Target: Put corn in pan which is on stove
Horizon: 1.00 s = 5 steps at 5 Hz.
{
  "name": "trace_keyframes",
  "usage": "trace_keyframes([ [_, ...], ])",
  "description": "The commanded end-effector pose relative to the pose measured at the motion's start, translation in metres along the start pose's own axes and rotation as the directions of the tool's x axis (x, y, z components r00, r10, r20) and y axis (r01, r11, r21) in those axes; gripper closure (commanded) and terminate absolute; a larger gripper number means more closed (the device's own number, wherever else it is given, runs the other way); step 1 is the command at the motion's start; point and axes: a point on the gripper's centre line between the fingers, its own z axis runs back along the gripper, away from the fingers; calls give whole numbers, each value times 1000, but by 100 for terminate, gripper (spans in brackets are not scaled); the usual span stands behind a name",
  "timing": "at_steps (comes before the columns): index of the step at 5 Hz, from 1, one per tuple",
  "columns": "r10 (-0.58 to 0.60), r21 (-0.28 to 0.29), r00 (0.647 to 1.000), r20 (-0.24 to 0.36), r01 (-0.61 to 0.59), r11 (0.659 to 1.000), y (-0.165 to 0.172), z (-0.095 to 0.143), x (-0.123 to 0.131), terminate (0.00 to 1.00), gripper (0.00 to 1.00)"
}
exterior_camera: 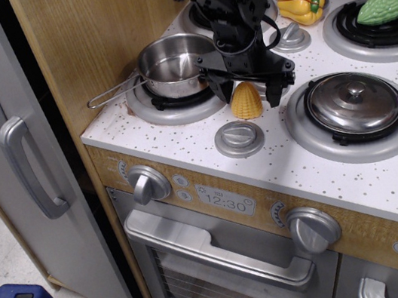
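Note:
The yellow-orange ribbed corn (245,102) stands on the white speckled stove (182,140) top, between the two front burners. The shiny steel pan (172,66) sits on the front left burner, its wire handle pointing left. My black gripper (245,91) is open and hangs right over the corn. One finger is down at the corn's left, by the pan. The other finger (275,90) is down at the corn's right. The fingers straddle the corn's upper part; whether they touch it cannot be told.
A domed steel lid (353,103) covers the front right burner. A yellow bell pepper (301,3) lies at the back, a green bumpy vegetable (388,1) on the back right burner. A silver knob (239,138) sits in front of the corn. A wooden wall (98,28) stands left.

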Motion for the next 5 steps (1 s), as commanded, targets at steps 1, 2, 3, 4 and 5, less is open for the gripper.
trace_keyframes([
  [1,25,1,997,71,-25,1000,-8,6,7,0,100],
  [2,-11,45,998,65,9,999,-5,22,15,0,100],
  [3,-54,103,998,39,50,993,0,50,30,0,100],
  [4,-104,159,995,16,100,982,9,70,42,0,100],
  [5,-169,172,985,-17,169,970,30,88,62,0,100],
])
